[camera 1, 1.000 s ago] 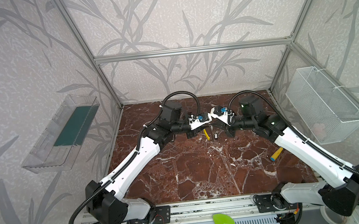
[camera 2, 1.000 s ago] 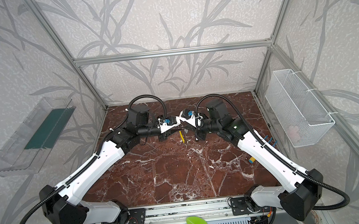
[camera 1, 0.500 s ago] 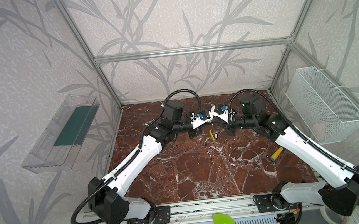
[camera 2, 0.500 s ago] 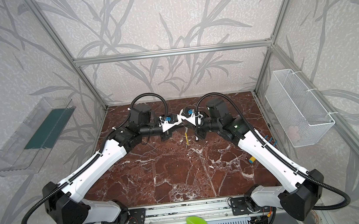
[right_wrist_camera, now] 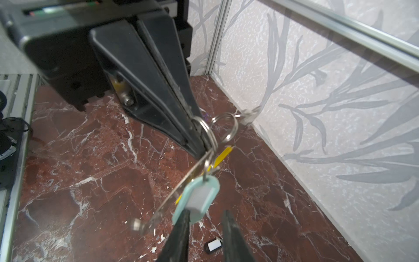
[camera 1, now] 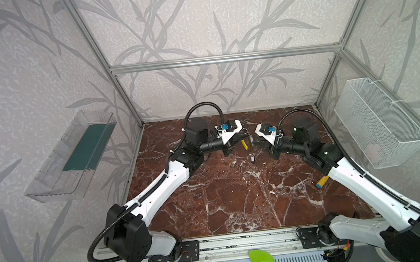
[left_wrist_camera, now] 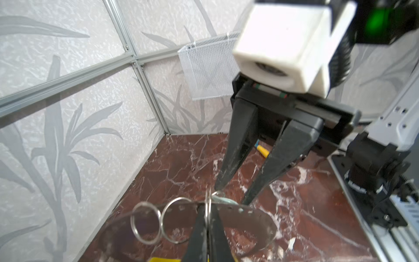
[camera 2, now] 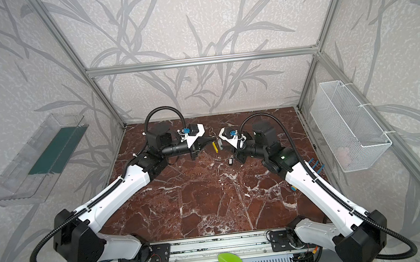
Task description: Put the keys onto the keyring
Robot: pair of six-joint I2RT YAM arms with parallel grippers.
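Note:
My left gripper (left_wrist_camera: pixel 207 217) is shut on the keyring (left_wrist_camera: pixel 251 212), a thin grey perforated hoop held in the air with its yellow sleeve (camera 1: pixel 244 145) hanging below. Small split rings (left_wrist_camera: pixel 145 224) sit on the hoop beside the jaws. The keys show as a pale teal tag (right_wrist_camera: pixel 199 197) dangling on a small ring from the same bunch at the left gripper's (right_wrist_camera: pixel 205 145) tip. My right gripper (right_wrist_camera: pixel 205 226) is open, facing the left one, its fingers (right_wrist_camera: pixel 229 226) on either side of and just below the tag, gripping nothing. In both top views the two grippers (camera 1: pixel 246 137) (camera 1: pixel 258 143) stand a short gap apart at the back.
A small black tag (camera 1: pixel 252 158) lies on the marble floor under the grippers. A yellow and blue piece (camera 1: pixel 322 181) lies beside the right arm. A wire basket (camera 1: pixel 378 122) hangs on the right wall, a clear tray (camera 1: pixel 73 156) on the left wall.
The left gripper has shut on the hoop. The right gripper has opened, letting go of the tag, and has drawn back to the right, leaving a gap between the two.

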